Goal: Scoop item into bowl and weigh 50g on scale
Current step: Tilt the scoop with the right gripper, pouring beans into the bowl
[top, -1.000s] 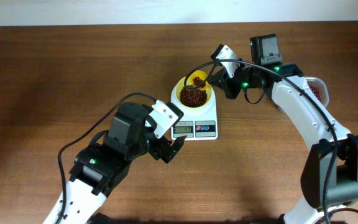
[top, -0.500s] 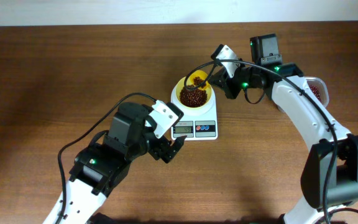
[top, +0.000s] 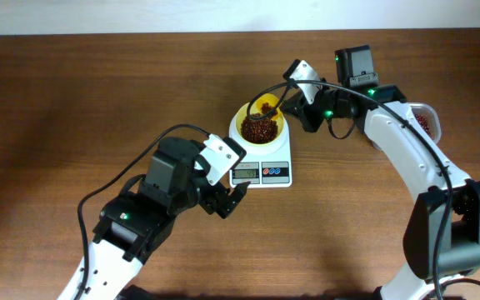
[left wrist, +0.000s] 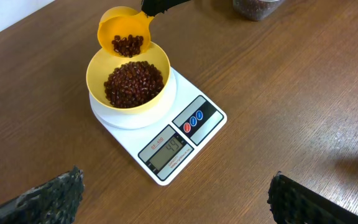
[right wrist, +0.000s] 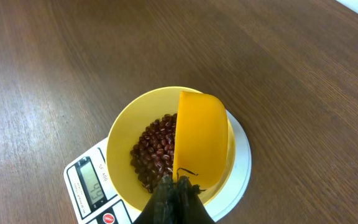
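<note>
Overhead, the scale [top: 262, 164] sits mid-table with the bowl [top: 242, 117] on its platform. The beans [top: 259, 130] fill the bottom of the bowl in a dark heap.

The right gripper [right wrist: 174, 198] is just beyond the bowl's right side. Its fingers are pinched tight on the handle of a yellow scoop [right wrist: 202, 140]. From the right wrist, the scoop shows its tilted back and hangs over the far half of the bowl, hiding part of the rim. From the left wrist, its mouth faces the camera and a small batch of beans lies inside it, above the bowl's rear edge. I cannot tell whether the scoop touches the rim. So the heaped beans lie just below and in front of the right fingertips, with the scoop between them.

The left gripper [top: 233, 200] hangs near the scale's front left corner, apart from it. Its two fingers [left wrist: 55, 196] are spread wide with nothing between them. From there the bowl and beans lie ahead, past the scale's front strip.

The display [left wrist: 168, 150] seems to read 49, with red and blue buttons beside it.

A clear tub [top: 424, 122] with more beans stands well to the right, beside the right arm, on the brown wooden table [top: 73, 100].
</note>
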Motion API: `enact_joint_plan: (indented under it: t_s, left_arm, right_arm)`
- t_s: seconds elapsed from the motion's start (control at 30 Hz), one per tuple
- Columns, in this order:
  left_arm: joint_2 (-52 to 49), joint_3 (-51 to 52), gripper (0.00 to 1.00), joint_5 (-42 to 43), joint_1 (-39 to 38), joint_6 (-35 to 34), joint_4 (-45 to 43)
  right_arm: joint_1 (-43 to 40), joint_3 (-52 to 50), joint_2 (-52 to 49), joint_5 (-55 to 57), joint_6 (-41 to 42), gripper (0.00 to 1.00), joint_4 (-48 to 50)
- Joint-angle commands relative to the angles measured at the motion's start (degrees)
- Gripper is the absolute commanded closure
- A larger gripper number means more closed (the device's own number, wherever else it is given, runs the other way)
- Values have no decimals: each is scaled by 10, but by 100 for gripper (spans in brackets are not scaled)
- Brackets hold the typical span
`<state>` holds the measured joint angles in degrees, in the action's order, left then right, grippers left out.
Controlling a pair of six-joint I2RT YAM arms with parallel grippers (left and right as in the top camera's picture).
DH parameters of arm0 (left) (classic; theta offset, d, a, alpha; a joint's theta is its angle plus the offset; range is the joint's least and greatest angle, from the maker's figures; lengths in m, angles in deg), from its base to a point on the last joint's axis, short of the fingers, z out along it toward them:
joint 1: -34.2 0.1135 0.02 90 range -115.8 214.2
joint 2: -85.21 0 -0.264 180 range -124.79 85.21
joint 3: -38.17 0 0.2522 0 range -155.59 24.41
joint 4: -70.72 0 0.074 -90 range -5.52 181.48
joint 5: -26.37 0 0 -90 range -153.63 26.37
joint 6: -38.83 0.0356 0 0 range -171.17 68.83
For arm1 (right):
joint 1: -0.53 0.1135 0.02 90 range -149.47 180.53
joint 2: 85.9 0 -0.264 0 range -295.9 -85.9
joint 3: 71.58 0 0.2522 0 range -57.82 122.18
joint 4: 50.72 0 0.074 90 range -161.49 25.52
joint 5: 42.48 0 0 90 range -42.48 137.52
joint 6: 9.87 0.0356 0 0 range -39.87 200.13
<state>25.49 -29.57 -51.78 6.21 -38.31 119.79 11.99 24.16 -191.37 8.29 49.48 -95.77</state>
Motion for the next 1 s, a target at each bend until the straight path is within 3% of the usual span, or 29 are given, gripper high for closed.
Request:
enact_joint_plan:
  t_s: [0.0, 0.3, 0.47, 0.6, 0.77, 0.97]
  left_arm:
    - [5, 4, 1, 8, 3, 3, -1]
    - [5, 4, 1, 8, 3, 3, -1]
    - [5, 4, 1, 8, 3, 3, -1]
    - [5, 4, 1, 8, 3, 3, -1]
    - [5, 4, 1, 8, 3, 3, -1]
    - [5, 4, 1, 8, 3, 3, -1]
  right_arm:
    - [5, 11, 10, 5, -6, 96, 0]
    - [7, 11, 10, -2, -4, 96, 0]
    - [5, 11, 10, -22, 186, 96, 0]
    - [5, 11, 10, -110, 268, 96, 0]
    - [5, 11, 10, -119, 426, 96, 0]
    - [5, 11, 10, -155, 449, 96, 0]
